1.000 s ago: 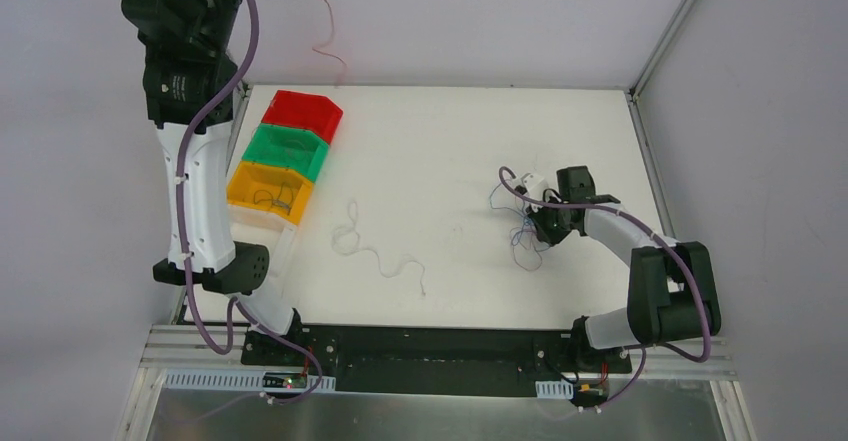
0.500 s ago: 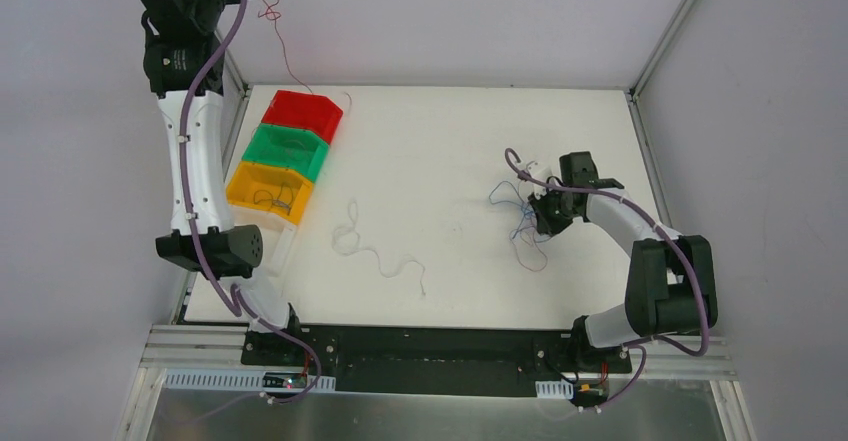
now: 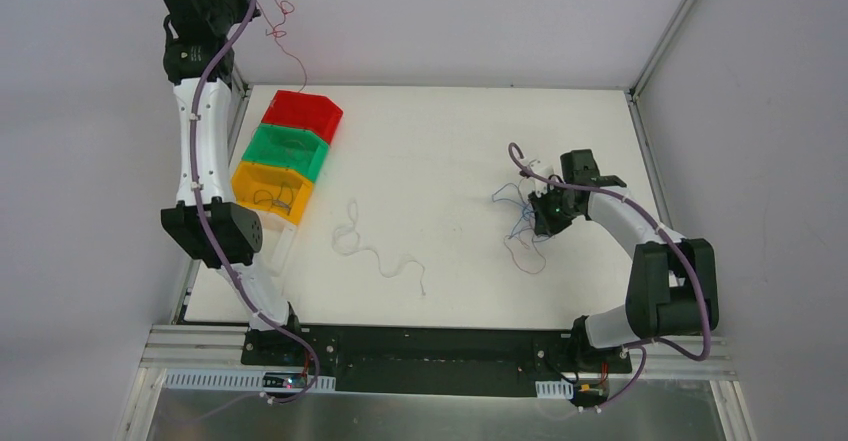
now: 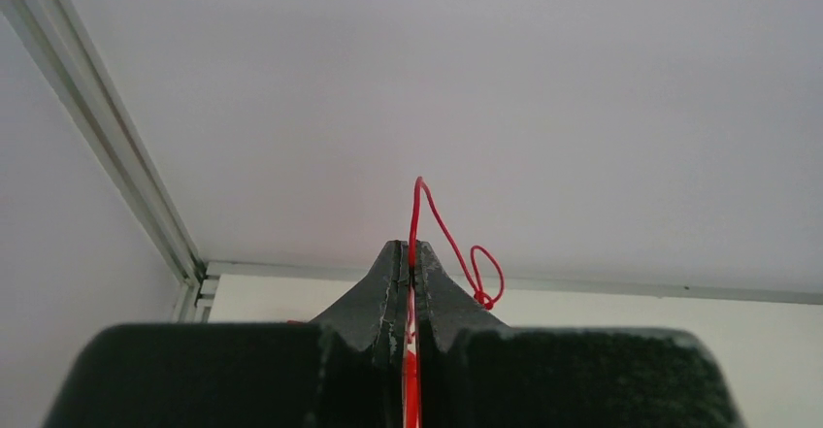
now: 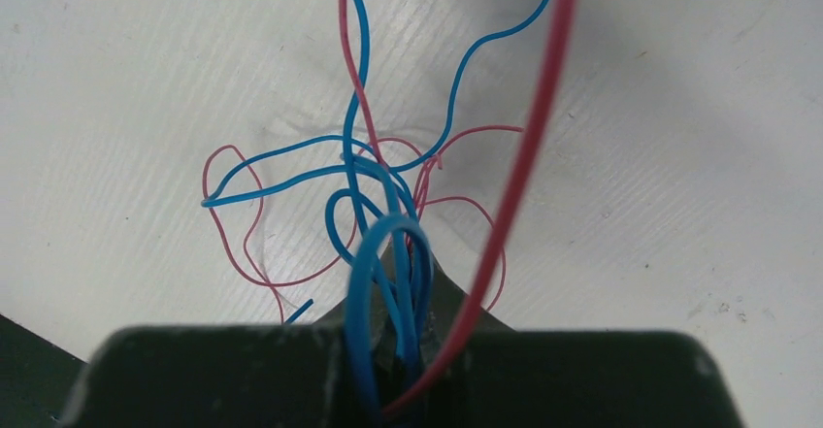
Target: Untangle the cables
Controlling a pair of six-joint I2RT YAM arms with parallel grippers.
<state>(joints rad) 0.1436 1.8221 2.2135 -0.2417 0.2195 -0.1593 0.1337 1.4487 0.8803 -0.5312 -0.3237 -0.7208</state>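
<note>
red cable (image 4: 415,224) between the left jaws and blue cables (image 5: 389,221) between the right jaws: smooth, glossy plastic sheathing; white table (image 5: 146,79) beyond the right jaws: matt, finely ribbed

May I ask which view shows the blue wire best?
Right wrist: the blue wire loops large and sharp into the shut jaws. Top external shows only faint strands beside the right arm; left wrist shows none.

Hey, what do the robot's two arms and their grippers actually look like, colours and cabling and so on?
Both the left arm and the right arm have white shell links between bulky black joint housings. A thick purple cable runs along each. The left gripper and right gripper have matte black fingers tapering to narrow tips.
</note>
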